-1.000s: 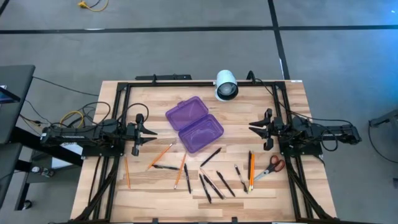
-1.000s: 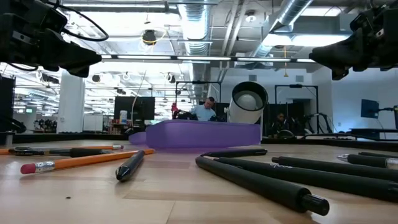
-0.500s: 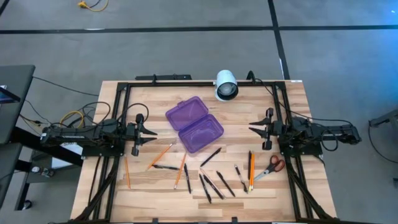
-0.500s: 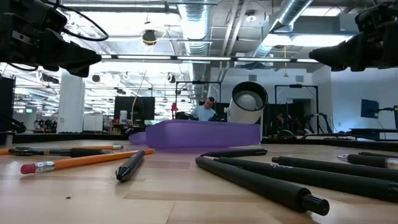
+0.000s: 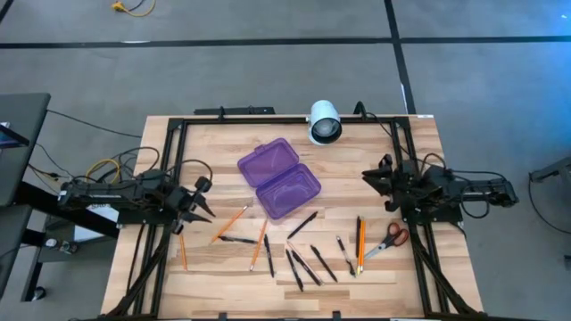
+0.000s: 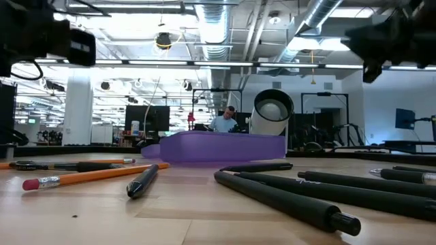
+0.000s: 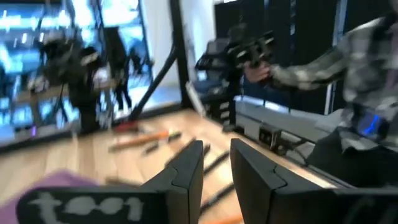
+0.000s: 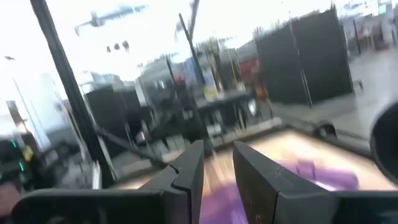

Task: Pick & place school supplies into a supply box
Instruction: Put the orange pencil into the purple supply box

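Pencils and pens scattered near of the open purple box, nearest pencil slanting just right of the left gripper, right gripper farther, both slightly parted, holding nothing

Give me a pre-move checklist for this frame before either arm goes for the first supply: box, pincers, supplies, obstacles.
1. Supply box lid open, tray facing up: ok.
2. Box holds nothing so far: ok in the high view.
3. Left pincer empty, above the table's left side, fingers a narrow gap apart: ok.
4. Right pincer empty, at the right side, same narrow gap: ok.
5. Pencils, pens and scissors lying on the table in front of the box, none gripped: ok; some pens cross or touch each other, so single picks there: cannot tell.
6. White cylinder behind the box, outside the path from supplies to box: ok.
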`<state>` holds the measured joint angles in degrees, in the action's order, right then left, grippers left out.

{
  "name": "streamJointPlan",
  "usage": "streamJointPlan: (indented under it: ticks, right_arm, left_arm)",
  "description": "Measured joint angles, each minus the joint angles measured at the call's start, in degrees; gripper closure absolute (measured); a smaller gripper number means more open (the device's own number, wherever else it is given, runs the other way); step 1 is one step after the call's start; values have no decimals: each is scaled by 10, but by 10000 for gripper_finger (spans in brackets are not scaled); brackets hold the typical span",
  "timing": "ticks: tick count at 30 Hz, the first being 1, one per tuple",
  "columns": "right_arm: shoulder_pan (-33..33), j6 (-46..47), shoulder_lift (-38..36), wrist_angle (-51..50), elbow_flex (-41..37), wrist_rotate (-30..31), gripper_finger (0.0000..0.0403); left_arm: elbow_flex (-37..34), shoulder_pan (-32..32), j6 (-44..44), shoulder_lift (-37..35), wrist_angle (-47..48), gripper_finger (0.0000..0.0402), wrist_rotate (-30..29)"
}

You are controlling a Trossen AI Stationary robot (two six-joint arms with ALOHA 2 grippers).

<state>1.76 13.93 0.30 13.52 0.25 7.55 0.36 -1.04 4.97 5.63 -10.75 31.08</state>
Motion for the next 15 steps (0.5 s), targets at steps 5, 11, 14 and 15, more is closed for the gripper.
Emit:
streamJointPlan:
  ticks: [5,11,14,15]
  right_arm:
    - [1,-4,0,33,0,-1,321]
    - [-8,-29,0,21,0,49,321]
    - [-12,-29,0,-4,0,60,321]
    - [-12,-28,0,-11,0,60,321]
  left_arm:
    - [0,0,-49,0,-54,329,16]
    - [0,0,-11,0,-93,329,3]
    - [0,0,-8,0,-104,329,5]
    - [0,0,-4,0,-102,329,10]
